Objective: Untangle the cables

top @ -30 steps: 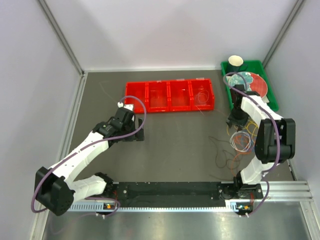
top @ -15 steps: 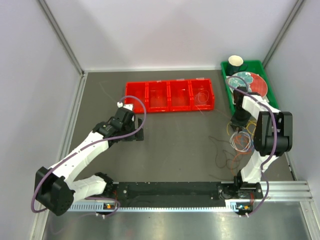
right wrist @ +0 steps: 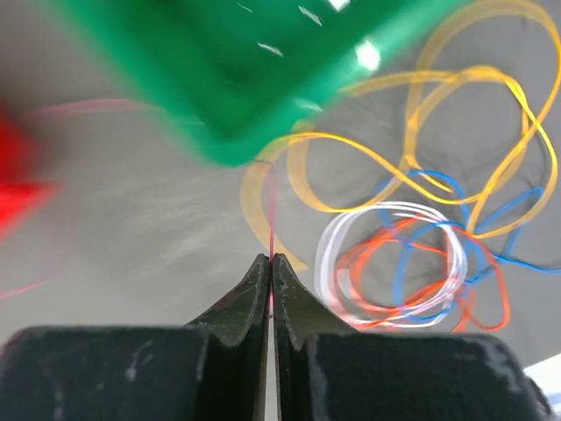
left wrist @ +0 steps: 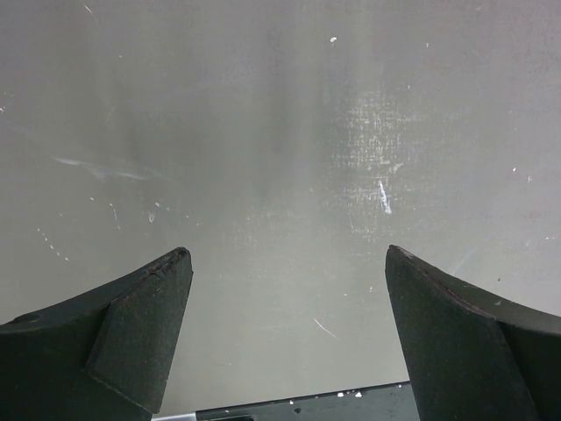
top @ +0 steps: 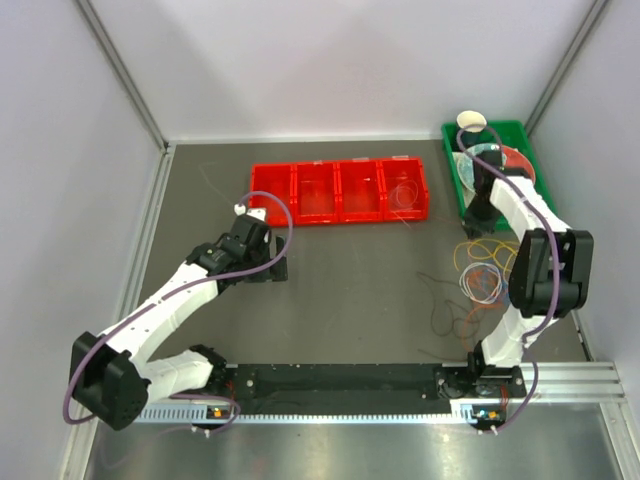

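One red cable (right wrist: 272,210) now pinched by right gripper (right wrist: 271,260)

The cables (right wrist: 394,210) were yellow, white, blue and orange-red. The bin (right wrist: 228,79) was green, the tray (top: 338,190) red.

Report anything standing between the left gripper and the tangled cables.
Nothing visible does. Only bare table lies between the open left gripper and the cables. The red compartment bin sits farther back, off that line. The right gripper, its fingers shut on a thin red strand, hangs at the tangle's far edge.
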Available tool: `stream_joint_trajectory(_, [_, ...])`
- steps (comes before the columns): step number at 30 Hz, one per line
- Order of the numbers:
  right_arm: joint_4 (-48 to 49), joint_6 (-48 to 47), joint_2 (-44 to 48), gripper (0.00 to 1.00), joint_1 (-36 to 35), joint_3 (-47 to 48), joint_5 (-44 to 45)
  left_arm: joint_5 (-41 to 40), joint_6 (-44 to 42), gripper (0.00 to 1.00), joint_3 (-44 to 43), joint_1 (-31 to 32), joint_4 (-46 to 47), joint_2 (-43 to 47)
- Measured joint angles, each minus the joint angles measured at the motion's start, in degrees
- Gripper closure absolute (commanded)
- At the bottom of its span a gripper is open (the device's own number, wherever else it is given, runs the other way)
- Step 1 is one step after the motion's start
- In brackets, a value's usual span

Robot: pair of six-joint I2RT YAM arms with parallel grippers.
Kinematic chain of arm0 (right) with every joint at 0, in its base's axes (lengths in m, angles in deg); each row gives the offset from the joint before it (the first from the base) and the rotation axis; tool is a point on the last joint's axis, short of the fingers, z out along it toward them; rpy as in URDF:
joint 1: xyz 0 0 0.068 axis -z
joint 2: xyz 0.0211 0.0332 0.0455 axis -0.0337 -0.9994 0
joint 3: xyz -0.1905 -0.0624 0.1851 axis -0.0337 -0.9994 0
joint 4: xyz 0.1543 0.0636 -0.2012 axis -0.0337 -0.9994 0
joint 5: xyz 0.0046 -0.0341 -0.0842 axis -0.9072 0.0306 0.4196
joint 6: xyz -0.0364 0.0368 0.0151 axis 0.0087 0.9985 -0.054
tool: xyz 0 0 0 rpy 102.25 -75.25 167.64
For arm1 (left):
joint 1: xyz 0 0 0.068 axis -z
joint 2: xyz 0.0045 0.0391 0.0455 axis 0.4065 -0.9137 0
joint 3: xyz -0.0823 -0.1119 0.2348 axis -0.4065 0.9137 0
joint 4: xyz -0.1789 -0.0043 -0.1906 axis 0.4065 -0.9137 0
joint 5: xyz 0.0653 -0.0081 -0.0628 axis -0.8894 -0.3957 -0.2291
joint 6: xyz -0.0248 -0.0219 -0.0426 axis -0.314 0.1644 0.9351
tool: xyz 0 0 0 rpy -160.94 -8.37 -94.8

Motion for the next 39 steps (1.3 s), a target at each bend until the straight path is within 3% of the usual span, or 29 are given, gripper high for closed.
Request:
stream_joint_trajectory(8, [-1.7, 2.8, 6.3, 1.00, -4.6, 19.3, -7.0, -0.1, 0.1, 0.05, 0.0, 0.0, -0.3, -0.5])
stream_joint_trajectory(17, [-2.3, 4.8, 6.3, 1.00, -6.3, 36.9, -15.0, -3.2, 0.2, 0.05, -3.0, 0.0, -5.4, -0.2])
stream_joint_trajectory(33, [-1.3, 6.7, -10.6, 1.00, -11.0, 56.2, -21.9, -5.8, 0.2, 0.05, -2.3, 0.0, -5.2, 3.7])
stream_joint_trajectory(39, [-0.2, 8.0, -11.3, 1.00, -11.3, 60.6, -22.0, -6.0, 0.2, 0.05, -2.1, 0.0, -5.1, 3.7])
